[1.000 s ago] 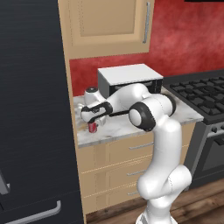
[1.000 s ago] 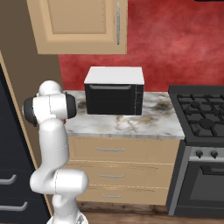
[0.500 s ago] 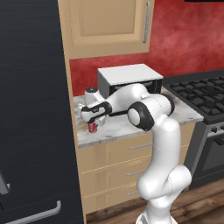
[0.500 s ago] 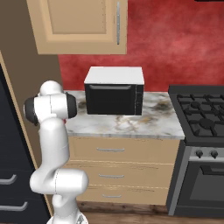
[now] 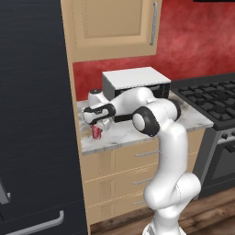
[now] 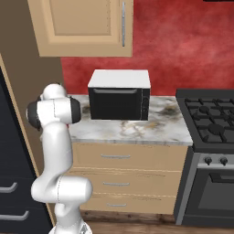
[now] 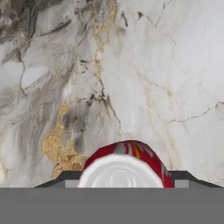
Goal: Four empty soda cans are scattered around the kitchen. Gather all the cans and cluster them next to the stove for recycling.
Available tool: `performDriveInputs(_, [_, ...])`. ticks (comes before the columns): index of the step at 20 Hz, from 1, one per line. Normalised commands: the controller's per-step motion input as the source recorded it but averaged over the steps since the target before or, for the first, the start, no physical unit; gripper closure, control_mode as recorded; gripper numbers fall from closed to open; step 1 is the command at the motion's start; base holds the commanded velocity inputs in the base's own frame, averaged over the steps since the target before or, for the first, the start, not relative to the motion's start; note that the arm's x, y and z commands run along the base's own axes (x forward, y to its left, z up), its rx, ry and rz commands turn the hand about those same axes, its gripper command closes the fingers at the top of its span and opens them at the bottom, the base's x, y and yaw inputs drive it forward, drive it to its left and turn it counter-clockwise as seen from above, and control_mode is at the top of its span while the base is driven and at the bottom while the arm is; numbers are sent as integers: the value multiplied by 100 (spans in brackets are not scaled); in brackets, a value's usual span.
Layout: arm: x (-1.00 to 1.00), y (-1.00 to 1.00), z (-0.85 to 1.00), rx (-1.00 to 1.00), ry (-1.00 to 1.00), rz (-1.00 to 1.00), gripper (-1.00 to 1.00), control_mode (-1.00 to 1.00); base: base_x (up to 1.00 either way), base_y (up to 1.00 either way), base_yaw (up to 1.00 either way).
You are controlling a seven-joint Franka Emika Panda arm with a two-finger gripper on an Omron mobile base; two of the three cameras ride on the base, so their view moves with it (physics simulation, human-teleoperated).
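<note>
jaws have been drawn in around a red soda can (image 7: 124,164), which a second ago stood between them spread wide. in the hand view the fingers (image 7: 65,178) sit just at either side of the can's silver top, though actual contact is hidden at the bottom edge, so a firm clamp is likely rather than certain. in the left base view the gripper (image 5: 97,123) is seen reaching down over the same can (image 5: 96,131), which stands upright on the marble counter (image 5: 124,131) near its left end, in front of and to the left of the microwave (image 5: 135,82).

compared with the earlier pictures the hand has risen a little and moved slightly left; the jaw spacing has been narrowed too. the can is not seen lifted off the counter.

for the task, this is judged to be the grasp of one can. the stove (image 5: 209,98) lies well apart to the right, past the microwave, so a lift and a carry across the counter would be called for next.
</note>
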Motion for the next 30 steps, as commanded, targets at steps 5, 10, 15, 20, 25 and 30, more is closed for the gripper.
performDriveInputs(5, [-8,0,-7,0,13,-4,100,-100,0,0,0])
performDriveInputs(10, [-21,-1,3,0,0,-4,100,-100,0,0,0])
performDriveInputs(15, [-31,-5,13,0,0,-4,100,-100,0,0,0])
performDriveInputs(20, [-37,-12,16,0,-2,-2,100,-100,0,0,0])
performDriveInputs(25, [-40,-20,16,0,-10,0,100,-100,0,0,0])
performDriveInputs(30, [-42,-24,19,0,-21,1,100,-100,0,0,0])
